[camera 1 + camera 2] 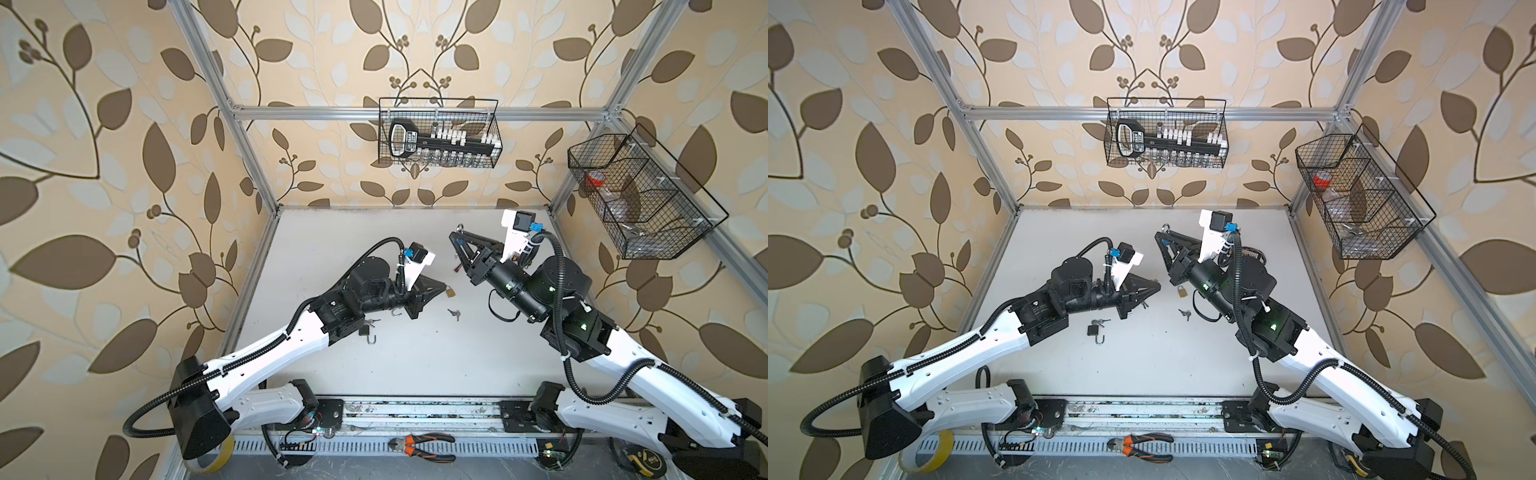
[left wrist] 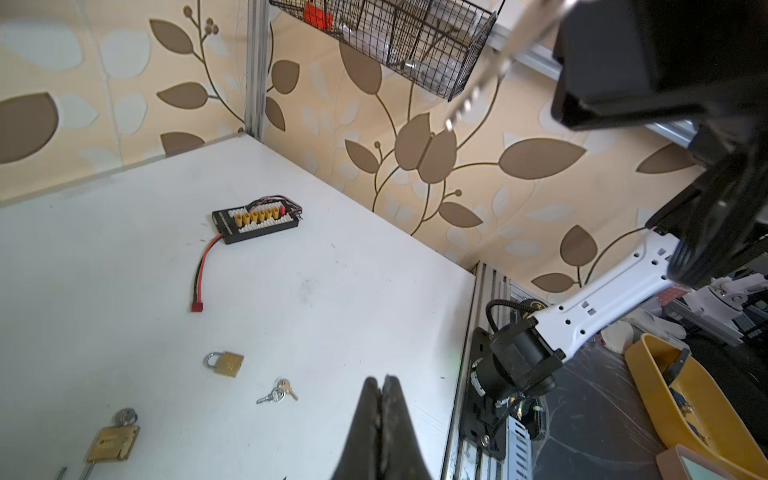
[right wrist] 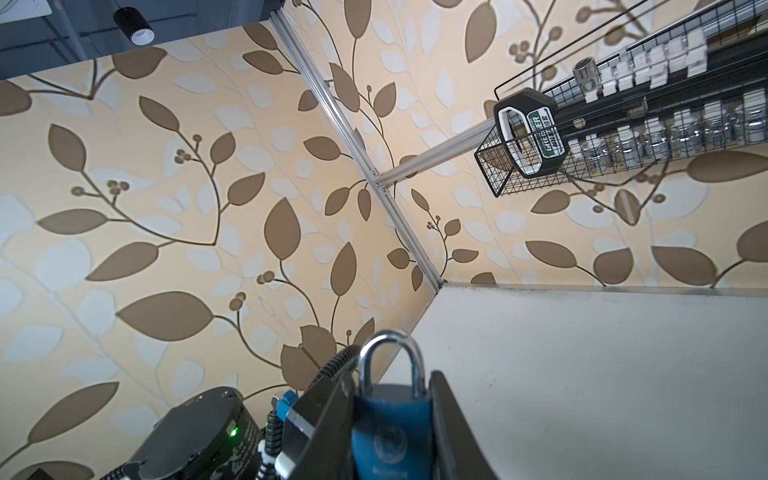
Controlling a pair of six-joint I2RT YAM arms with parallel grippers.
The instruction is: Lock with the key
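My right jaws, over the counter [image 1: 374, 365], clamp a blue padlock [image 3: 390, 432] by its body, shackle sticking out past the tips. My left jaws are pressed together, empty, near the keys [image 2: 277, 392] lying beside a brass padlock [image 2: 224, 363].

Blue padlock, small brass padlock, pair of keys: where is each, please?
blue padlock [image 3: 390, 432], right wrist view, body.
small brass padlock [image 2: 229, 365], left wrist view, body.
pair of keys [image 2: 279, 391], left wrist view, key heads.
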